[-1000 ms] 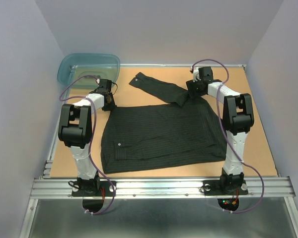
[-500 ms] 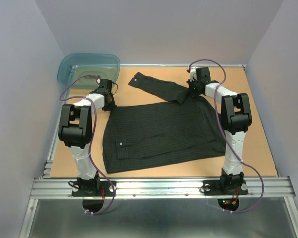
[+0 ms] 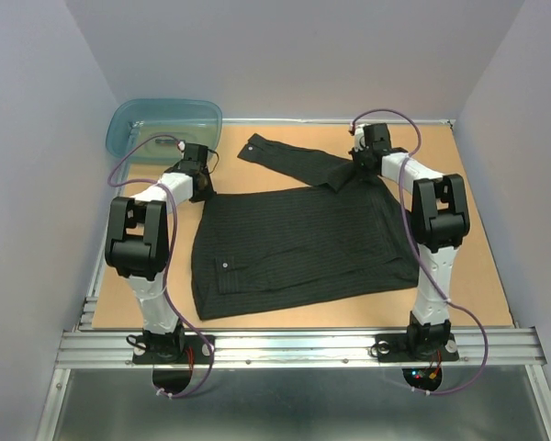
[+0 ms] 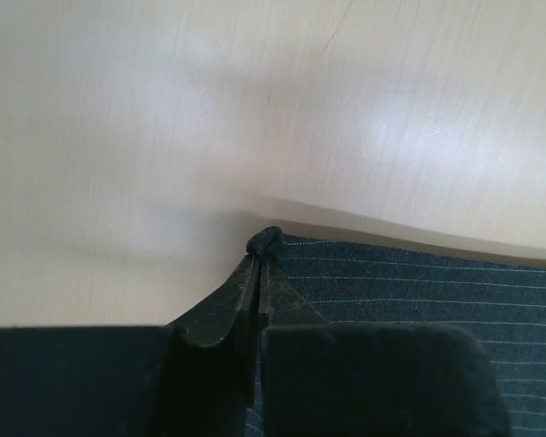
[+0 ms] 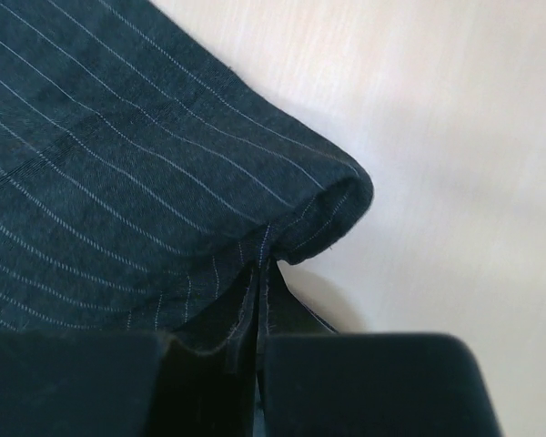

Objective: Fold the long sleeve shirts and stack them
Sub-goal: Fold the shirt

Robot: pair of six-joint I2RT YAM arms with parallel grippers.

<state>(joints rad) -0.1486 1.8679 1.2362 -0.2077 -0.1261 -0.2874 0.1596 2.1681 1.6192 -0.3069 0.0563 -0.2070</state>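
From above, a translucent teal tub (image 3: 113,138) sits at the far left corner of the bench (image 3: 477,276). The dark pinstriped shirt (image 3: 303,243) lies spread flat to the right of the tub and nearer the arm bases. One sleeve (image 3: 285,158) stretches away from its far edge, ending level with the tub's near rim. A small pale button (image 3: 223,265) shows on the part of the shirt lying nearer than the tub. The left end effector (image 3: 204,193) is down on the shirt corner closest to the tub, just off the tub's near right corner. The right end effector (image 3: 356,173) is well to the right of the tub, at about the same depth, where the sleeve joins the shirt's body. From this height I cannot tell how either pair of fingers stands.

The left wrist camera shows it. The left end effector (image 4: 257,264) has its fingertips pressed together, pinching a small bunched nub at the corner of the shirt (image 4: 419,300). Pale bench (image 4: 164,109) fills the view beyond the corner.

In the right wrist camera, the right end effector (image 5: 259,273) is likewise pressed together on the shirt (image 5: 118,164). It pinches the cloth just under a rounded fold whose edge curls over the fingertips. Bare bench (image 5: 455,137) lies beside the fold.
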